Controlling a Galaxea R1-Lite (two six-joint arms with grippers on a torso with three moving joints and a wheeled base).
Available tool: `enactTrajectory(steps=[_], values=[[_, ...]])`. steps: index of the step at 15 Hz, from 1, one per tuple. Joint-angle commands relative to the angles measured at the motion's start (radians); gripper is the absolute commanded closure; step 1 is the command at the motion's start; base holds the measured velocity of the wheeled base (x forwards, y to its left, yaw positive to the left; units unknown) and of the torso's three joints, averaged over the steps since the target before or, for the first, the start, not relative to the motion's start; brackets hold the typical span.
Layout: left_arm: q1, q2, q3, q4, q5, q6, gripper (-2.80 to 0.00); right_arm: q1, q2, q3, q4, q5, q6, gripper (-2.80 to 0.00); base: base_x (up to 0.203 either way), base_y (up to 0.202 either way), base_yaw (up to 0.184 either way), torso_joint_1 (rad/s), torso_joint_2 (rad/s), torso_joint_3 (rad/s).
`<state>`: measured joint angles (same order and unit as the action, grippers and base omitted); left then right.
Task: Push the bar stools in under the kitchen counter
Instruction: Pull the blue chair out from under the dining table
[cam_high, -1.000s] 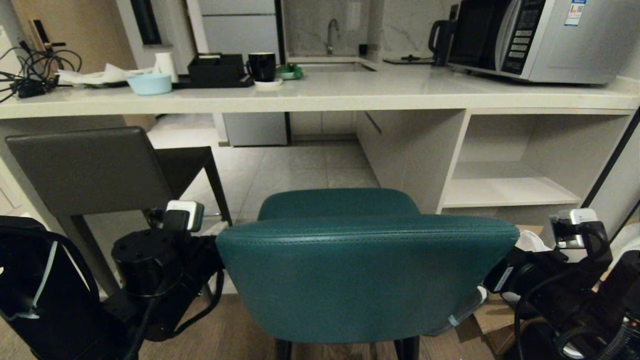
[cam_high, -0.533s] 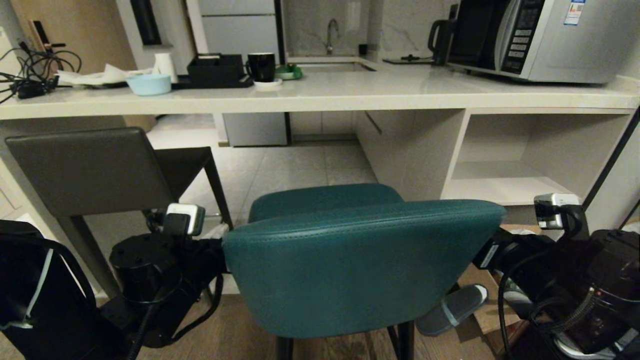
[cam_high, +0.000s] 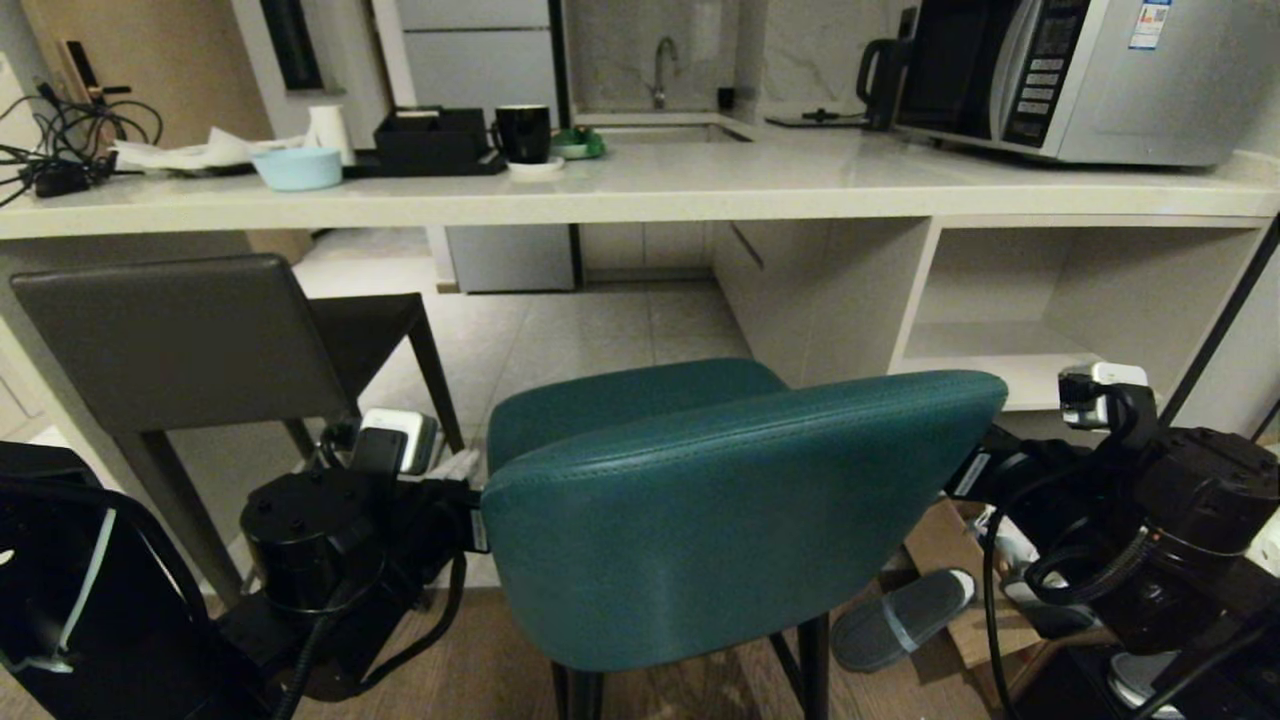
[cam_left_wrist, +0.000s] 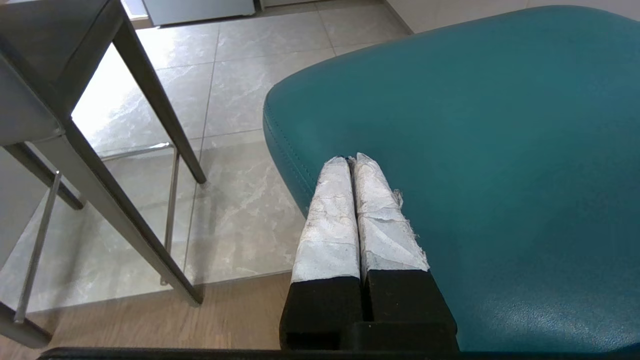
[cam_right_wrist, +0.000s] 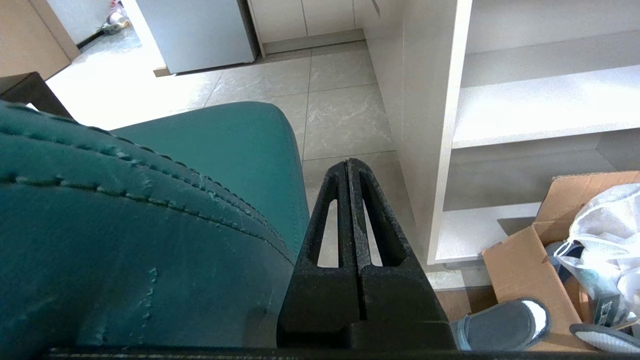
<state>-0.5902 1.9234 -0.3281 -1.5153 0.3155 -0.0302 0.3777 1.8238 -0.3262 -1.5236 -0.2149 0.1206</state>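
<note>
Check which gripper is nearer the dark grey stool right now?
Left. The left gripper, shut, sits at the teal stool's left edge, just beside the dark grey stool's legs. The right gripper, shut, is at the teal stool's far side, by the white shelving.

Teal stool (cam_high: 730, 520) – smooth stitched leather-like padding; counter (cam_high: 640, 190) – glossy pale stone; floor (cam_left_wrist: 240, 90) – shiny tiles.
</note>
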Motion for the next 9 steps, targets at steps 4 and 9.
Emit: enactTrajectory(steps=[4, 9], values=[[0.017, -0.008, 0.011, -0.015, 0.016, -0.008, 0.00, 0.000, -0.003, 0.010, -0.006, 0.003, -0.001, 0.00, 0.000, 0.000, 0.000, 0.000, 0.00, 0.000], [0.130, -0.069, 0.022, -0.015, 0.034, -0.011, 0.00, -0.002, -0.043, 0.039, -0.006, -0.009, -0.003, 0.00, 0.000, 0.000, 0.000, 0.000, 0.00, 0.000]])
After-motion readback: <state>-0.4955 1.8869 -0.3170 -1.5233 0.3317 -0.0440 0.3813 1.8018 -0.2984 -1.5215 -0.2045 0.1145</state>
